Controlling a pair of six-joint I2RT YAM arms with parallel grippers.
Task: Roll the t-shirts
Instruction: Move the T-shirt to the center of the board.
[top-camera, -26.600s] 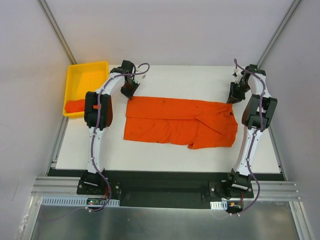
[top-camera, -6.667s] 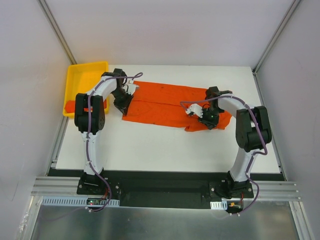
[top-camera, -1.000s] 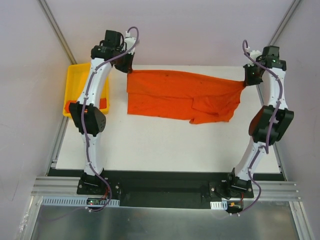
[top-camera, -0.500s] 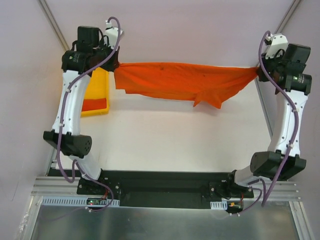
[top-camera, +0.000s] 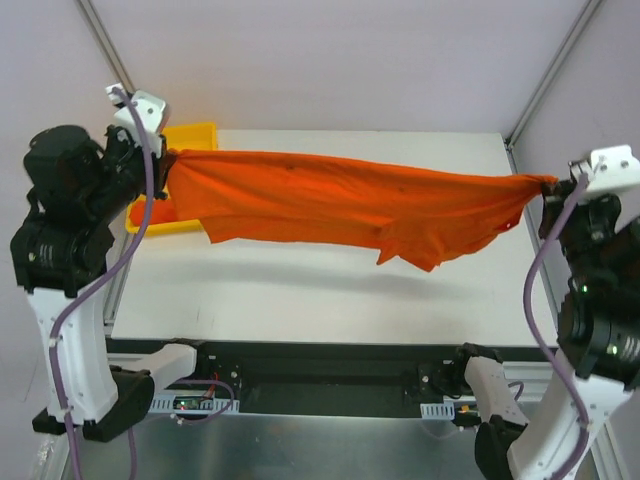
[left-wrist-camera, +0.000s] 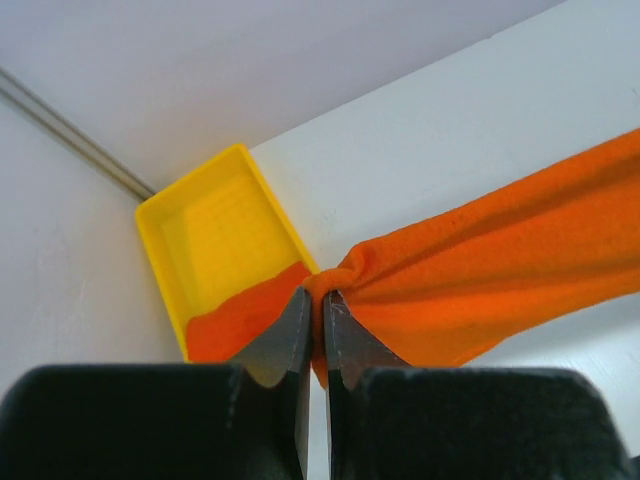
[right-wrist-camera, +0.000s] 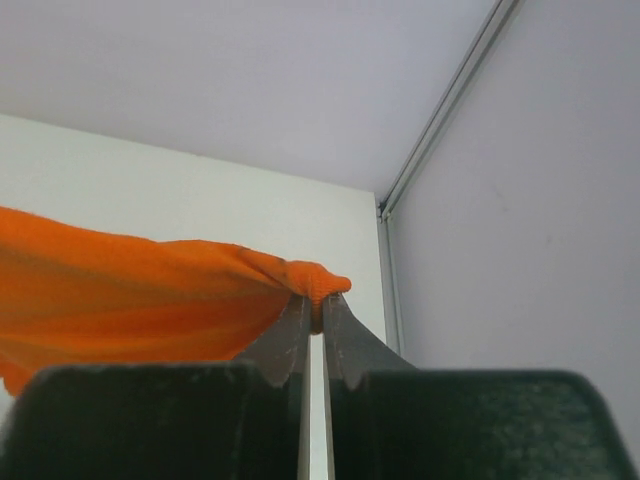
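Observation:
An orange t-shirt (top-camera: 350, 205) hangs stretched in the air above the white table (top-camera: 330, 290), held at both ends. My left gripper (top-camera: 166, 157) is shut on its left end, high over the tray; the wrist view shows the bunched cloth (left-wrist-camera: 480, 270) pinched at the fingertips (left-wrist-camera: 322, 300). My right gripper (top-camera: 549, 184) is shut on the right end, its cloth (right-wrist-camera: 150, 290) bunched at the fingertips (right-wrist-camera: 316, 305). A second orange t-shirt (top-camera: 150, 212) lies in the yellow tray (top-camera: 195, 133), also seen in the left wrist view (left-wrist-camera: 245, 315).
The yellow tray (left-wrist-camera: 215, 230) sits at the table's back left corner. Grey walls and metal frame rails (top-camera: 545, 75) close in the table at the back and sides. A black base rail (top-camera: 330, 375) runs along the near edge.
Both arms have risen and swung outward, lifting the t-shirt off the table and stretching it taut in the air between them.

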